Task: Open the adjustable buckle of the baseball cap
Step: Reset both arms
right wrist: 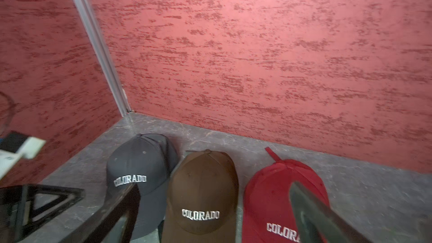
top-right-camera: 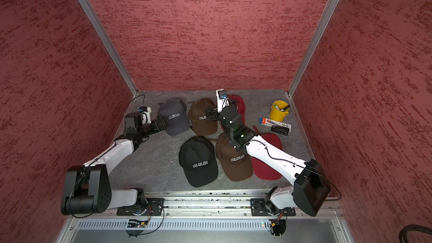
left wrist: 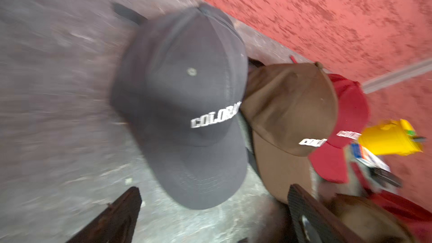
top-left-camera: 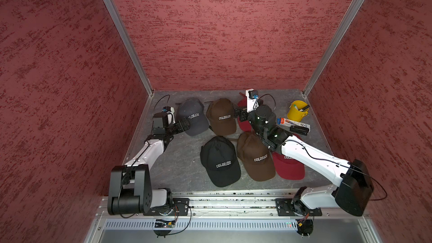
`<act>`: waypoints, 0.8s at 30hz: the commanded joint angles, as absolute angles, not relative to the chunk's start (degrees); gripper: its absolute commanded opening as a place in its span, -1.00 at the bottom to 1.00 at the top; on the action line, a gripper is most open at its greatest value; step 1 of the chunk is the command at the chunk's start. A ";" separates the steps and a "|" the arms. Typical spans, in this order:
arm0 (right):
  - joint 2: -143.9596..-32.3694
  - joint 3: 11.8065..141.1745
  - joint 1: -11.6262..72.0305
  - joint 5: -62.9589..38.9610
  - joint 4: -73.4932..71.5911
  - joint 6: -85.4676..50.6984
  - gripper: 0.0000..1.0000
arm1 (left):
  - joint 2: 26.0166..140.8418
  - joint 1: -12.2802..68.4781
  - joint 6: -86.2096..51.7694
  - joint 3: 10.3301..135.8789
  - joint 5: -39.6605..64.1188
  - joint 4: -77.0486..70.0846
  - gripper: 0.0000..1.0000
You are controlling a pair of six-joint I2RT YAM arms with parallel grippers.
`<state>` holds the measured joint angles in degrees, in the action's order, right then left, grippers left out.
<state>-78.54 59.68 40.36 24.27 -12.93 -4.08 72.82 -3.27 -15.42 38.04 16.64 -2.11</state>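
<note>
Grey cloth is the nearest target: the grey cap (top-left-camera: 197, 111) sits at the left end of the back row, brim toward the robot, and the left end effector (top-left-camera: 187, 123) hovers just beside its brim with jaws spread wide and nothing between them. The right end effector (top-left-camera: 240, 114) hangs over the neighbouring brown cap (top-left-camera: 221, 118) and red cap (right wrist: 275, 197), likewise wide open and empty. This looks like a gap between grasps, with no cap held. The buckle faces the back wall and cannot be seen, though a strap tail (left wrist: 126, 12) pokes out behind the grey crown. The next move probably calls for one arm to pin the crown while the other reaches round to the rear band. The desk (top-left-camera: 182, 164) is dark grey and stone-veined, and it also carries three more caps in front and a yellow bucket (top-left-camera: 297, 111) at the right. Mottled red walls (top-left-camera: 222, 31) enclose it on three sides.
</note>
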 commanded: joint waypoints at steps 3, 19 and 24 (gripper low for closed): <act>-73.57 43.08 32.71 38.90 -27.63 -0.04 0.98 | 63.11 -2.32 -5.69 30.13 -0.67 -14.01 0.99; -79.06 15.03 8.19 28.53 -62.54 -1.55 0.97 | 78.22 -2.43 2.26 25.07 -7.35 -34.12 0.99; -82.06 11.17 3.91 21.88 -74.28 -0.46 0.98 | 75.03 -2.71 2.70 20.56 -5.26 -39.28 0.99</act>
